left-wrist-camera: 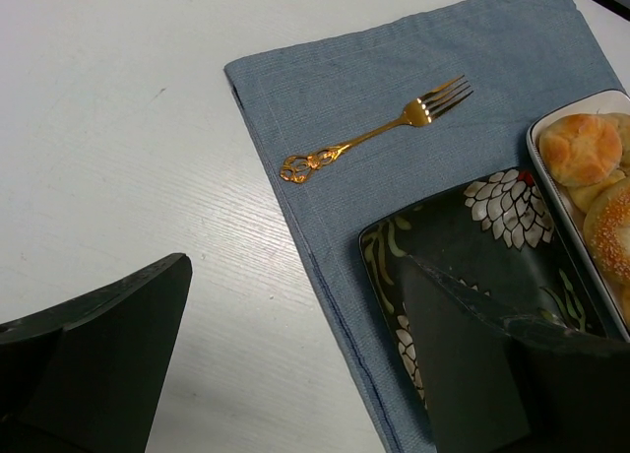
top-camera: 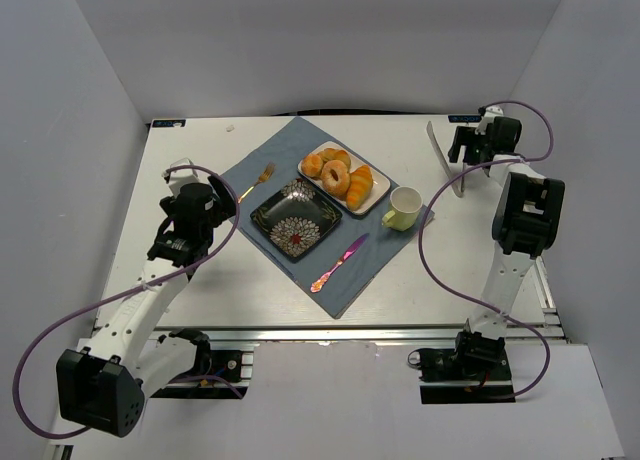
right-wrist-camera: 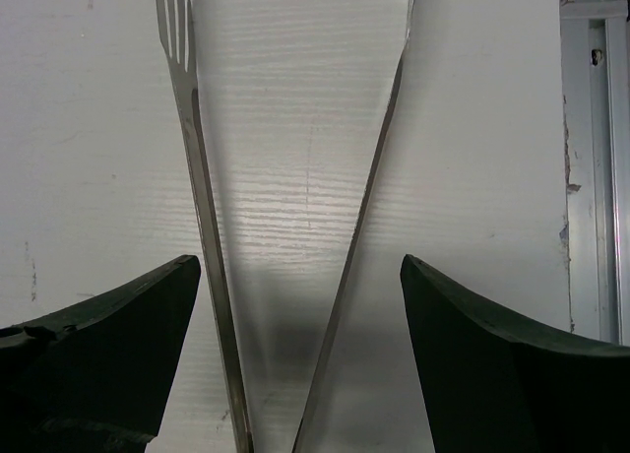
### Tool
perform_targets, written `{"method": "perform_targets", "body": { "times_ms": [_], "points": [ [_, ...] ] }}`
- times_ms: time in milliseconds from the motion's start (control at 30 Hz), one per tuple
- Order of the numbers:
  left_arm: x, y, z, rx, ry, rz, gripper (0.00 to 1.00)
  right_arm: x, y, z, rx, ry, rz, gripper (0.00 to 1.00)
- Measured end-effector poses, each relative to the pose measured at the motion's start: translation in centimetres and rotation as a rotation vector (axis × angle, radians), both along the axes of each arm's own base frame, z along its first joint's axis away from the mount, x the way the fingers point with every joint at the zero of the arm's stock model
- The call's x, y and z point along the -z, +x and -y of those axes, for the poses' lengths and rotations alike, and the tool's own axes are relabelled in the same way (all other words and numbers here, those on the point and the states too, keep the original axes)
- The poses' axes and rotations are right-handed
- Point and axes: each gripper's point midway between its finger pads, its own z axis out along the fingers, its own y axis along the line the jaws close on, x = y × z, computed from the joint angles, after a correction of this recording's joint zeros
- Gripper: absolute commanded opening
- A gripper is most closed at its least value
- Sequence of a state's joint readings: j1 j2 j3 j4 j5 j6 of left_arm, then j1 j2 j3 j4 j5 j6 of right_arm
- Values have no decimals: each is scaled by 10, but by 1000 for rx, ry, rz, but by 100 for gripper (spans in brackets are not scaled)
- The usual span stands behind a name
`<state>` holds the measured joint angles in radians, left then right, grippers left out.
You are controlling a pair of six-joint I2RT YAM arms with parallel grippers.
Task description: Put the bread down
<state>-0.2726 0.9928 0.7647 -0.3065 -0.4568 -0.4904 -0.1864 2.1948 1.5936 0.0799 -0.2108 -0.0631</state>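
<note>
The bread [top-camera: 335, 178], a golden-brown ring bun with a dark hole, lies on the white rectangular tray [top-camera: 371, 203] among other rolls; its seeded edge [left-wrist-camera: 610, 231] shows at the right of the left wrist view. My left gripper [top-camera: 222, 202] [left-wrist-camera: 295, 266] stands open above the placemat's left edge, with one finger over the dark floral plate [top-camera: 292, 218] [left-wrist-camera: 463, 236]. My right gripper [top-camera: 462, 145] [right-wrist-camera: 298, 261] is open at the back right, straddling metal tongs [top-camera: 447, 160] [right-wrist-camera: 202, 217]. Both tong arms lie between the fingers without touching them.
A blue placemat [top-camera: 250, 170] [left-wrist-camera: 374, 69] carries the tray, the plate, a gold fork [top-camera: 256, 180] [left-wrist-camera: 379, 133], a pink knife [top-camera: 338, 263] and a pale yellow cup [top-camera: 402, 209]. A croissant [top-camera: 360, 185] and round rolls [left-wrist-camera: 581, 148] share the tray. Grey walls enclose the table.
</note>
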Motion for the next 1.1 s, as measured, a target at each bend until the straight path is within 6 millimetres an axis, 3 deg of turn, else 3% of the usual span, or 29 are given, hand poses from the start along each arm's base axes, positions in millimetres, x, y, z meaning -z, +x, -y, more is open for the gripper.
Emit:
{"method": "perform_targets", "body": {
  "times_ms": [700,1100],
  "points": [
    [2,0,0,-13,-17,1,98,30,-16,-21,0,-33,-155,89],
    [2,-1,-2,-20,-4,1,98,41,-8,-14,47,-85,-217,89]
  ]
}}
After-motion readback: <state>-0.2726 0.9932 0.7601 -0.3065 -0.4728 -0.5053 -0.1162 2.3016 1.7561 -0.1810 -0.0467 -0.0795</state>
